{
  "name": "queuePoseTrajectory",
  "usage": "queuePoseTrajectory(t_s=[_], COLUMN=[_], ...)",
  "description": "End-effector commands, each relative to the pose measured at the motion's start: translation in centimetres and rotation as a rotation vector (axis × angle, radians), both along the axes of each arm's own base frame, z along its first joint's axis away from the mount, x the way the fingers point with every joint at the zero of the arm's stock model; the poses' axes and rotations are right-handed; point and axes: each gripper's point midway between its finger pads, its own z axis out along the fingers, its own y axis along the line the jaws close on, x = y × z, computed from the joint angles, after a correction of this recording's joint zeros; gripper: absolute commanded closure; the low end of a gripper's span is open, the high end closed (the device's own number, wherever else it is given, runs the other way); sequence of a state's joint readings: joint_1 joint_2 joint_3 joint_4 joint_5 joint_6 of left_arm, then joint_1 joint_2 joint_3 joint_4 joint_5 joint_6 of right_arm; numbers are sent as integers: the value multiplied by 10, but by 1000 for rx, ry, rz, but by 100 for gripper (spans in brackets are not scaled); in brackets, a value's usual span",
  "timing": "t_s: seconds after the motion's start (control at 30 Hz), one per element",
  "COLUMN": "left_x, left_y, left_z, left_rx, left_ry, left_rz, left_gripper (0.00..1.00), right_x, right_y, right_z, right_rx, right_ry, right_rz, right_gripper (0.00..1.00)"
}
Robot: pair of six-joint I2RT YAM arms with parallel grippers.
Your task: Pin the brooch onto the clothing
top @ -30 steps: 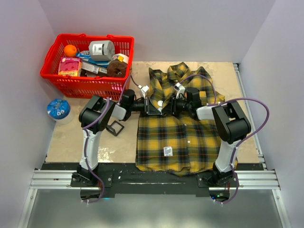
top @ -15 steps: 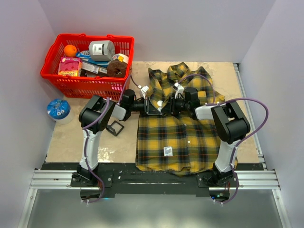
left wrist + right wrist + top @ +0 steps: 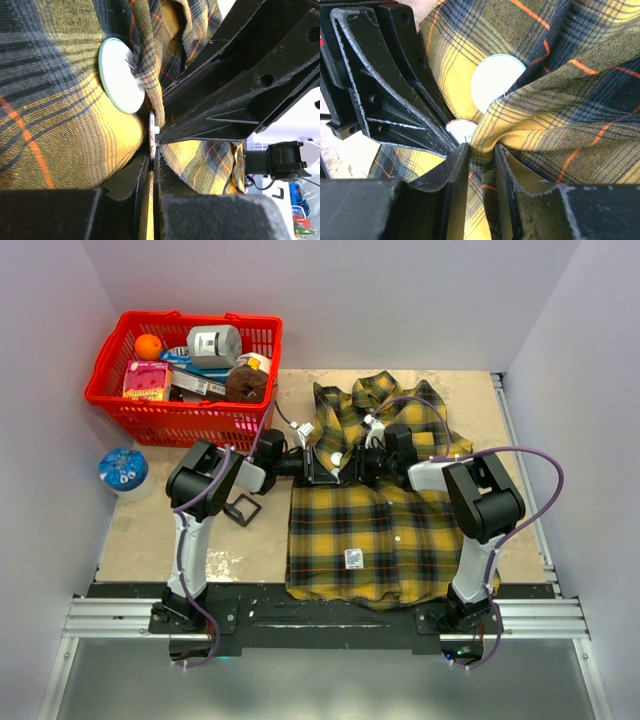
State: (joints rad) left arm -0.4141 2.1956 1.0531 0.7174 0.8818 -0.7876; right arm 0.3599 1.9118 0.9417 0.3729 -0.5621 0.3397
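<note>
**A:** How do the left jaws stand?

**B:** Nearly closed, with only a sliver of gap. A small disc is nipped edge-on between the tips, right against a fold of the shirt.

**A:** And the right jaws?

**B:** Narrow as well. Their fingers pinch a raised ridge of the plaid, and cloth fills the gap between them. From above, the two sets of tips meet almost nose to nose over the upper part of the shirt.

**A:** Where is the brooch?

**B:** The brooch is a pale round disc with a thin pin showing on its face. It lies flat against the cloth just beyond the tips, with one edge tucked under the pinched fold. It is just beside the small disc. The fold hides the join, so I cannot tell whether the two touch.

**A:** Which way does the shirt lie?

**B:** It is spread front-up on the counter, with its long axis running near to far. The collar is toward the back wall. The hem and the white label are toward the arm bases. A red basket stands at the far left, apart from the shirt.
</note>
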Motion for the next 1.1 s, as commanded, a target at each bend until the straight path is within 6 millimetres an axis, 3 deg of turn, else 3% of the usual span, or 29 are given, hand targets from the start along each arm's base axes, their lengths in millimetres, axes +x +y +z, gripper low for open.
queuePoseTrajectory(t_s=[0.0,0.7,1.07], left_x=[-3,11,16], left_y=[-8,-3,-5], left_z=[14,-8,-5], left_rx=[-29,47,46], left_ry=[-53,38,22], left_rz=[-61,-6,-7], left_gripper=[100,100,100], right_x=[13,4,2], right_y=[0,17,20], right_z=[-1,3,-1], right_rx=[-34,15,23], right_ry=[-29,-26,-6], right_rz=[-20,73,96], right_gripper=[71,71,71])
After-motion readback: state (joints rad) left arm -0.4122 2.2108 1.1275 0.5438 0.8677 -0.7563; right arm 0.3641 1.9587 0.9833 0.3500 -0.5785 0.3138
